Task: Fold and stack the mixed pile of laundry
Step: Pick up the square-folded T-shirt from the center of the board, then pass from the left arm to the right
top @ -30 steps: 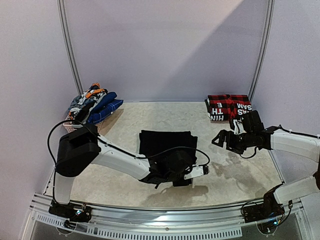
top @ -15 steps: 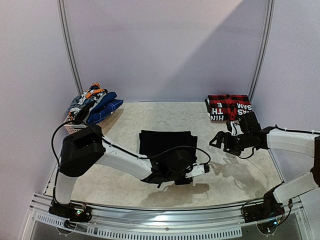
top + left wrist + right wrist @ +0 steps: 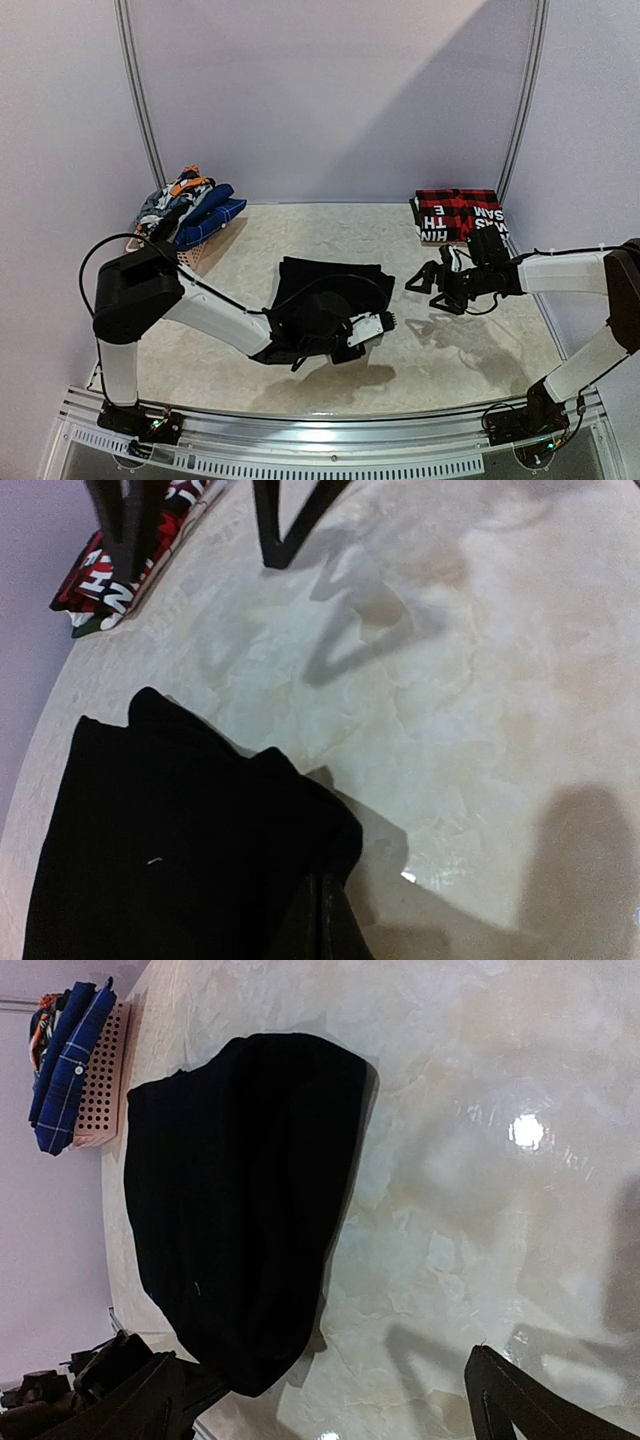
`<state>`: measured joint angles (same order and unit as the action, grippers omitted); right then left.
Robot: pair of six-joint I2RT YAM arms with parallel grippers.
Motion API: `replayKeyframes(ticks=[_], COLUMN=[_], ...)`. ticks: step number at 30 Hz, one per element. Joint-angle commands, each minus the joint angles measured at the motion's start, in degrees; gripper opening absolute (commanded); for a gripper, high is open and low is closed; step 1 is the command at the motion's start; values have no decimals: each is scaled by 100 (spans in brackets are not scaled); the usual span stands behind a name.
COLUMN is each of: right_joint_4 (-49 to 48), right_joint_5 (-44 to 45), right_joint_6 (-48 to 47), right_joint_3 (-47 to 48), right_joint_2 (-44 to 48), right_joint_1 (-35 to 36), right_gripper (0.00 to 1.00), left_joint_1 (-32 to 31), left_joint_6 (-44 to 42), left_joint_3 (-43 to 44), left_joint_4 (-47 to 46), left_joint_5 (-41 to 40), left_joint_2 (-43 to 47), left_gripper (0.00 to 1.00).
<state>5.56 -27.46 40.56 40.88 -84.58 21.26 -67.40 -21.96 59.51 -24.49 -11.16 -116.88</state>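
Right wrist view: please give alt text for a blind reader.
A black garment lies on a pale marbled table, beyond the open right gripper. At the table's edge, a lattice basket holds a blue plaid shirt.

— Is there any writing you can point me to?

— Only on the folded red checked garment in your far right corner. From the overhead camera you read white capitals on black: "HIN", "TH" and "E" on its left half, "SAM" on its right.

— And your left wrist camera?

— You see the same garment there, with white letters too cut off to read.
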Motion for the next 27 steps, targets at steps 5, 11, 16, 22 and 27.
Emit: replayKeyframes(ticks=[5, 11, 16, 22, 27], right_joint_4=[-817, -1399, -1574, -1861, -2213], right_joint_5=[-640, -880, -1084, -1164, -1288], right_joint_6=[549, 1071, 1336, 1650, 1972], right_joint_3=[468, 690, 930, 1079, 1180], right_joint_2=[-812, -1537, -2091, -2490, -2842], right_joint_1=[306, 422, 505, 587, 589], right_gripper=[99, 99, 99, 96, 88], left_joint_1=[288, 297, 297, 297, 293], left_joint_6=[441, 508, 516, 517, 499], left_joint_3=[-540, -677, -751, -809, -843], left_joint_4=[-790, -829, -806, -802, -803], left_joint_5=[622, 703, 693, 732, 820], left_joint_2=[588, 818, 1017, 1131, 1203], left_gripper=[0, 0, 0, 0, 0])
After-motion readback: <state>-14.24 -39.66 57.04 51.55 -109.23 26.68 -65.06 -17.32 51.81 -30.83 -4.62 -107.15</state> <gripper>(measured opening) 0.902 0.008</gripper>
